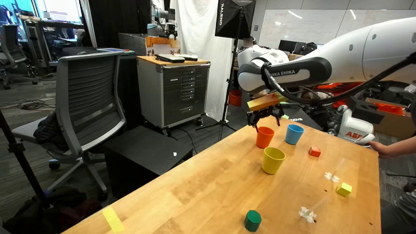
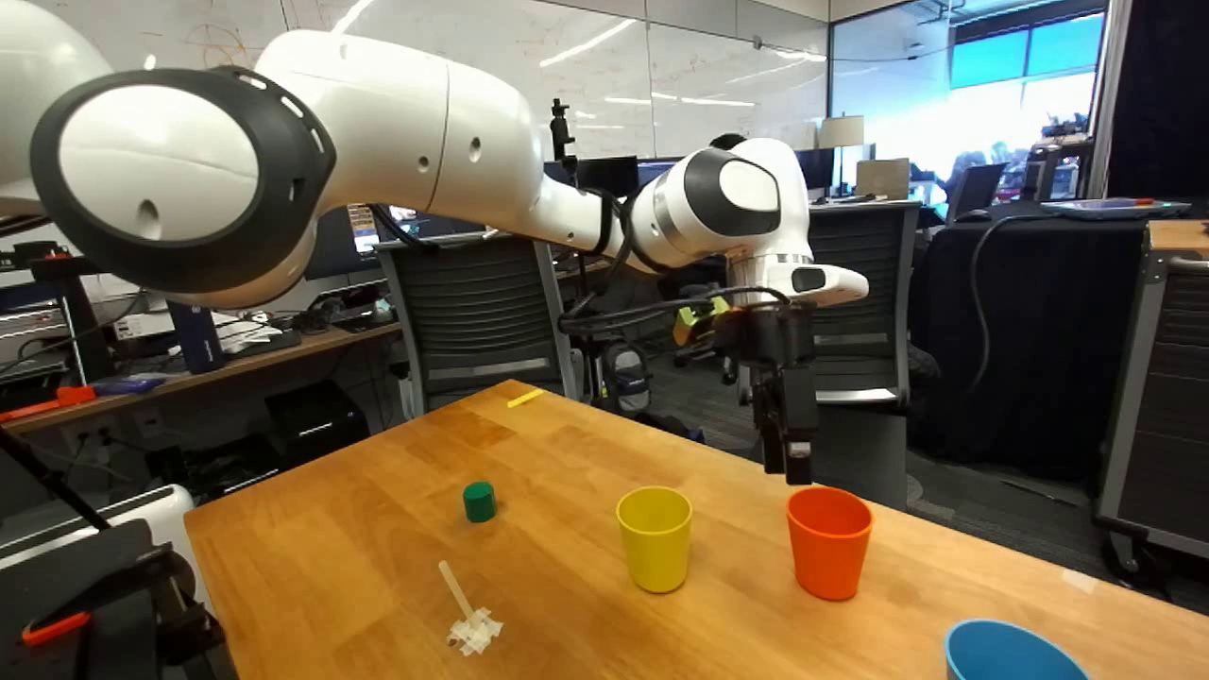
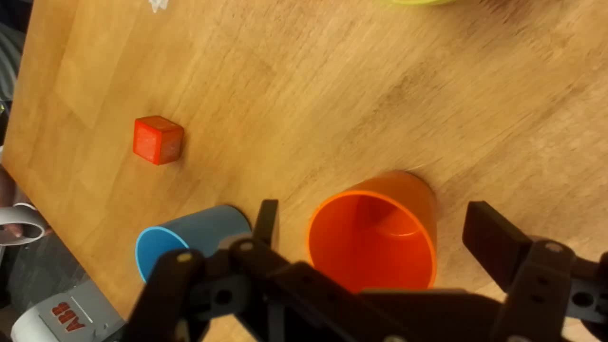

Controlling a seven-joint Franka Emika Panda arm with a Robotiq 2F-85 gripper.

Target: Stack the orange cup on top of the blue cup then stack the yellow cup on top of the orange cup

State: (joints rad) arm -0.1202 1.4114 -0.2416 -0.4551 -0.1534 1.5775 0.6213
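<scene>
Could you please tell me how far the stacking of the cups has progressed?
Done: nothing stacked yet; the orange cup, blue cup and yellow cup stand separately.
In hand: nothing held; the wrist view shows the orange cup between the open fingers, so grasping it is probably next.
Left: orange onto the uncovered blue cup, then yellow onto orange.

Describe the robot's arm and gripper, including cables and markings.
White, rounded arm with dark grey trim, thick black cable and partly hidden lettering ending in EMIKA. Black gripper with two blocky fingers; an orange-yellow piece sits just above it.
</scene>
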